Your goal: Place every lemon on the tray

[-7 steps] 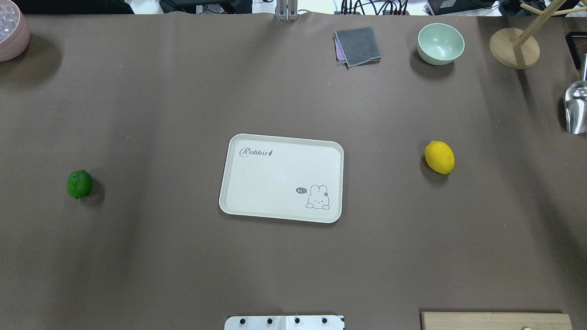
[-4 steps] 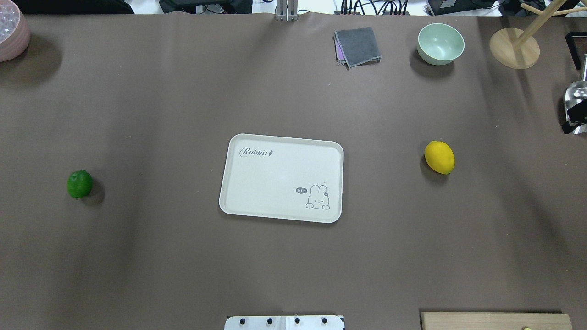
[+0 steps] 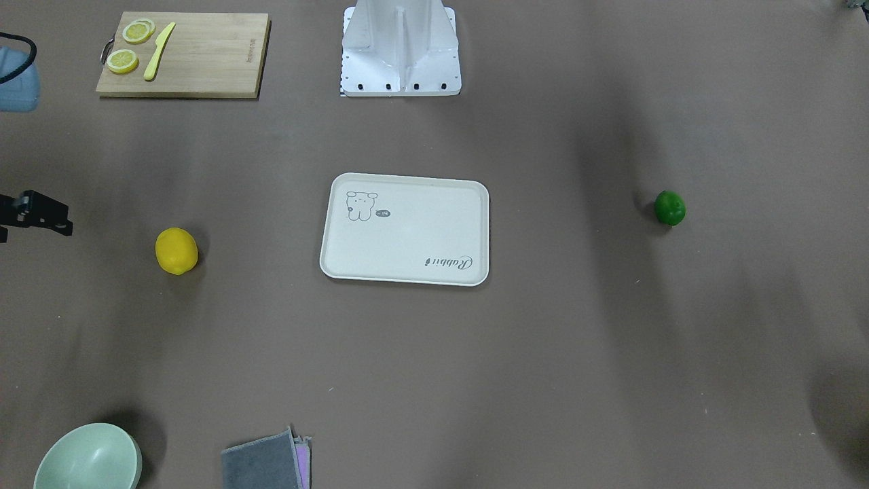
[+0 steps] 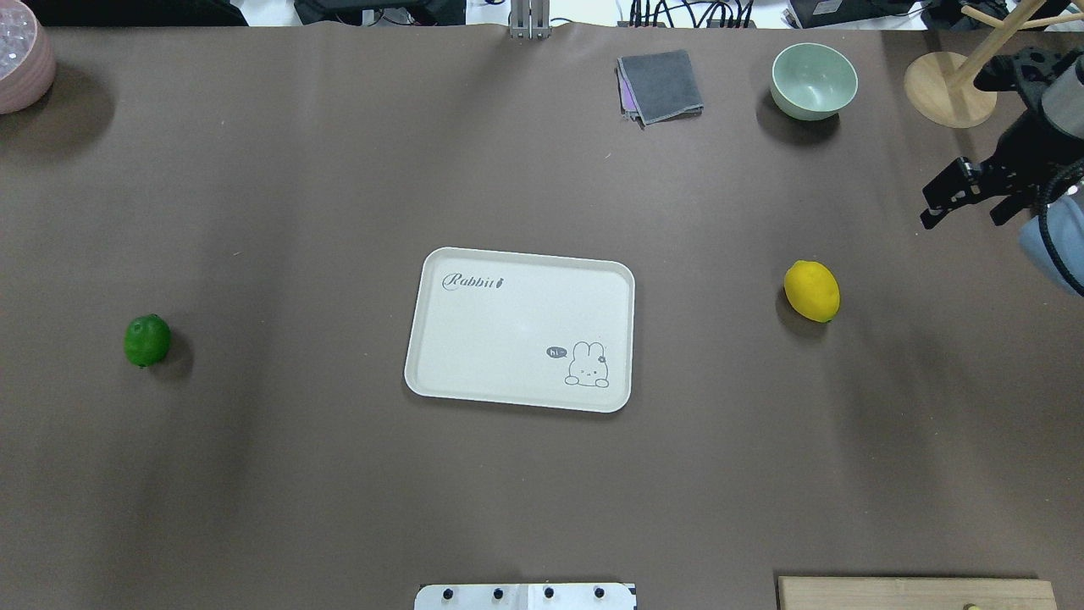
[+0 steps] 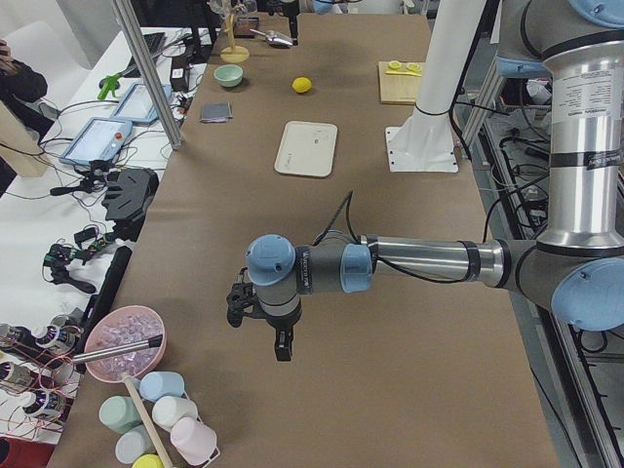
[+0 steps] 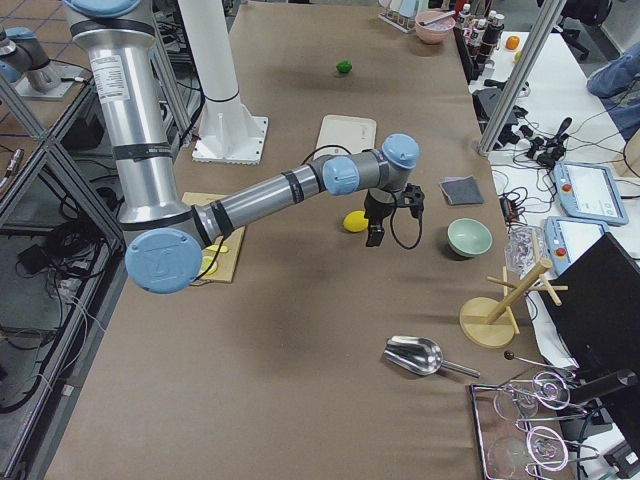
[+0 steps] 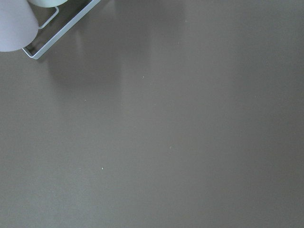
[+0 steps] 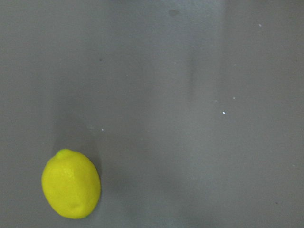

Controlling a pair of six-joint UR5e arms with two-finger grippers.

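The cream tray [image 4: 508, 326] sits at the middle of the table [image 4: 339, 169]. Level with it and well apart from it lie the green lemon [image 4: 147, 340] on the left and the yellow lemon [image 4: 811, 291] on the right, both on the table. Beyond the yellow lemon, the right arm's fingers [image 4: 942, 196] hang spread apart. The left arm's fingers [image 5: 282, 343] hover at the table's left end. Whether they are open or closed I cannot tell.
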